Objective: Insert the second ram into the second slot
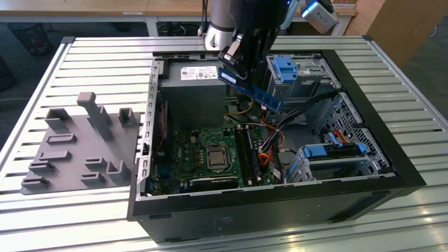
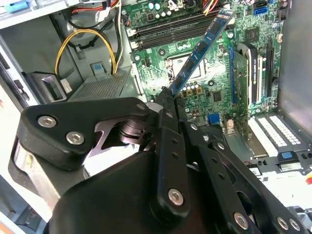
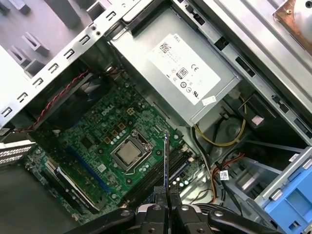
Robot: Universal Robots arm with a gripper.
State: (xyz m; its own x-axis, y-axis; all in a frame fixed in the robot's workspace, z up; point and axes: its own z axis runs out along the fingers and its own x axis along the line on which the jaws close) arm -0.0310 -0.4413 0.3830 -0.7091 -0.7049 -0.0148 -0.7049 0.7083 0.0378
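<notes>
Exterior view: the gripper (image 1: 234, 68) hangs in the upper middle of the frame over the open case (image 1: 402, 168), clamped on one end of the ram (image 1: 260, 95). The blue stick slants down toward the exterior view's right, in the air above the motherboard (image 1: 203, 152) and apart from the slots (image 1: 250, 155) below. In the second wrist view the ram (image 2: 200, 48) juts out from the pinched tips of the gripper (image 2: 168, 97). In the first wrist view the ram (image 3: 166, 165) is seen edge-on, over the dark slots (image 3: 161, 183) beside the processor (image 3: 127, 153). A grey fixture (image 1: 77, 144) lies at the exterior view's left.
</notes>
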